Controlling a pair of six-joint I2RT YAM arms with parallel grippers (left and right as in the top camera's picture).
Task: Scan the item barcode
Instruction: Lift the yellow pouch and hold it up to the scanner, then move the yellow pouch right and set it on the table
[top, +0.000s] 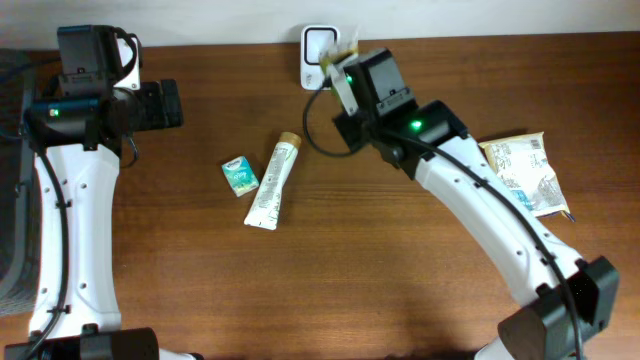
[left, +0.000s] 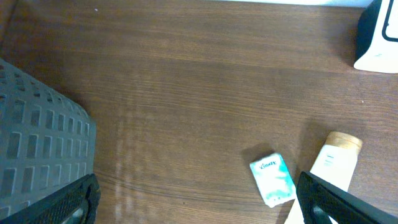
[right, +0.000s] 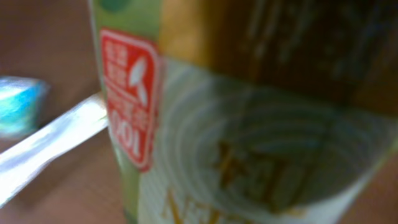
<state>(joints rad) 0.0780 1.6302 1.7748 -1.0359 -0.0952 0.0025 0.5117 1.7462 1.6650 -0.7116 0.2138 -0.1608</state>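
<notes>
The right hand (top: 352, 70) was clamped shut on a slim green-and-yellow packet with a red label (top: 341, 82), holding it above the far edge of the brown wooden tabletop (top: 330, 290). The small white scanner box with a dark window (top: 318, 45) stood just to the left of the packet, close enough that in the overhead view the two seemed to touch or overlap. The packet's long axis ran roughly from the scanner's side back toward the arm's wrist, a little tilted. The coming move probably turned on this: the packet's printed face had to swing leftward to meet the window. The right arm was by far the nearer one.

The left hand (top: 172, 104) hung with its fingers spread wide and held nothing, well apart from the scanner and near the grey plastic basket (left: 37, 137).

No barcode could be seen. The right wrist view showed the packet (right: 249, 124) only as a blur of red label, green edge and pale rings, too close to read. From overhead, the hand covered much of the packet, so I could not tell which face bore the code, or whether it faced the window.
</notes>
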